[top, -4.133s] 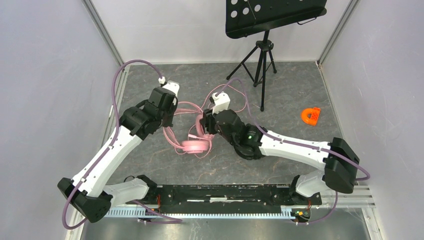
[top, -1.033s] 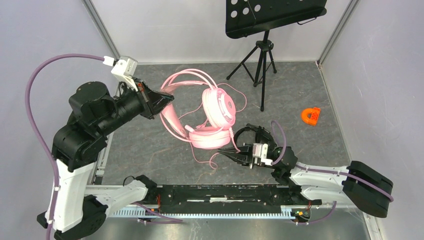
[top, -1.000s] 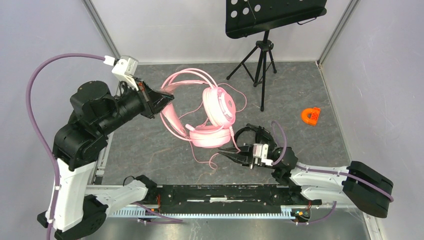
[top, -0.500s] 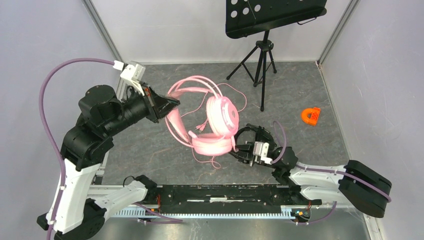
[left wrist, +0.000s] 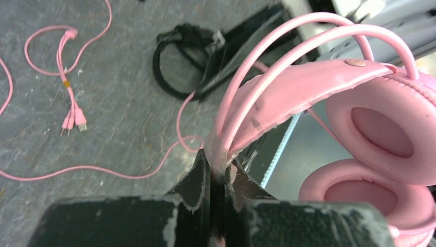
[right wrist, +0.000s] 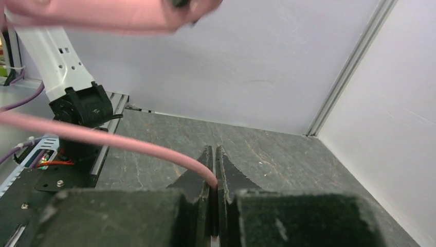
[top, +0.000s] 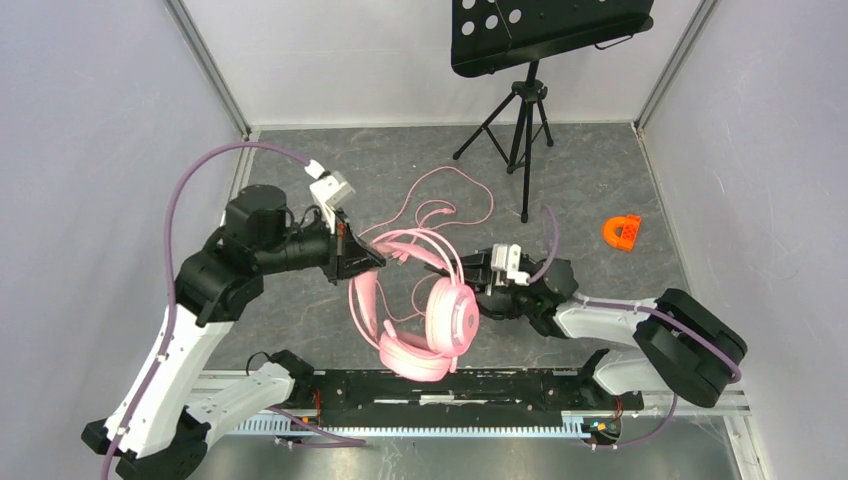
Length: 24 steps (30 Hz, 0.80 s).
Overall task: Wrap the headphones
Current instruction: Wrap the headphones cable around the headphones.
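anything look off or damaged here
The pink headphones hang tilted from the left gripper, pinched at the headband, whose covering looks scuffed near the grip. Their cable sprawls unwrapped in loose loops over the table; the right gripper pinches one stretch.

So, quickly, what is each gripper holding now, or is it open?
Left gripper: closed on the pink headset.
Right gripper: closed on the pink cable.
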Available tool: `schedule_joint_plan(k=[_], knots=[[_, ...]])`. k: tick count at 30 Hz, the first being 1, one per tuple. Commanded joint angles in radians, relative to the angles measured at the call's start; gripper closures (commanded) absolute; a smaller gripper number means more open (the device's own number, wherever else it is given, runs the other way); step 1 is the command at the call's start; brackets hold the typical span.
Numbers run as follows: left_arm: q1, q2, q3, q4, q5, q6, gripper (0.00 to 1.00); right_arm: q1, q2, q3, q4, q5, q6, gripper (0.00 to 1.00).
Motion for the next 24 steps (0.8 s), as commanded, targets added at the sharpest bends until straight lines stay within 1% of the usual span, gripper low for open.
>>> schedule_joint_plan(k=[1,2,4,8,11,14,18,20,24], knots=[[-0.001,-0.020,-0.074,-0.047,0.084,0.218,0.98,-0.066,0.010,0.121,-0.120,-0.090,0.065,0.97],[-0.001,-0.016,-0.084,-0.073,0.050,0.271,0.98,-0.072,0.003,0.157,-0.185,-0.092,0.049,0.97],[-0.001,-0.011,-0.105,-0.104,-0.021,0.346,0.98,-0.074,-0.011,0.228,-0.386,-0.078,0.002,0.99],[-0.001,-0.011,-0.134,-0.101,-0.165,0.402,0.98,-0.075,-0.050,0.341,-0.736,0.005,-0.078,1.00],[-0.003,0.013,-0.160,-0.092,-0.308,0.428,0.98,-0.075,-0.064,0.458,-1.047,0.073,-0.122,1.00],[-0.003,0.050,-0.169,-0.097,-0.426,0.463,0.98,-0.075,-0.062,0.556,-1.267,0.122,-0.113,1.00],[-0.003,0.074,-0.159,-0.063,-0.554,0.478,0.98,-0.076,-0.048,0.660,-1.469,0.147,-0.102,1.00],[-0.003,0.080,-0.162,-0.045,-0.569,0.494,0.98,-0.075,-0.036,0.698,-1.535,0.143,-0.095,1.00],[-0.007,0.084,-0.177,-0.018,-0.633,0.538,0.98,-0.075,-0.014,0.762,-1.616,0.084,-0.082,1.00]])
